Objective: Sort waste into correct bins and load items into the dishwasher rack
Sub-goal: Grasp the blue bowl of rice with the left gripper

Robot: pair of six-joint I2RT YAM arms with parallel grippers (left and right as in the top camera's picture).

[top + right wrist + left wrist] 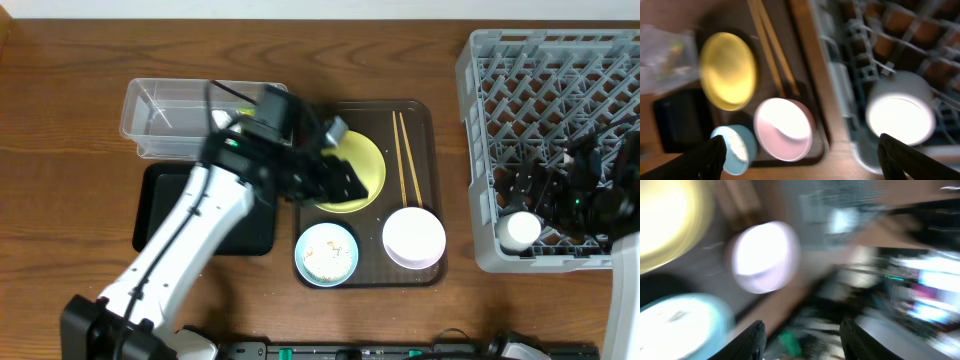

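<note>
A: Overhead first. Which step is this?
B: Loading, I'd judge. The small white cup (520, 231) sits in the large grey lattice dishwasher rack (540, 70), with the right hand (545, 188) just beside it. The left hand (335, 178) hovers over the round yellow plate (368, 165) on the dark brown serving tray (432, 130), near the thin wooden chopsticks (405, 150).
A: And the left wrist view?
B: Badly blurred, but its fingers (754, 340) stand apart with nothing between them. The small pink bowl (765, 255) and small light-blue bowl (680, 325) lie below.
A: The right wrist?
B: Fingers spread wide and empty, near the cup in its rack cell.
A: Next?
B: Probably a grip on the plate's thin rim, which calls for a low, angled approach.
A: The surroundings?
B: The worktop (60, 100) is brown wood, and a pale wall (300, 10) edges it.
</note>
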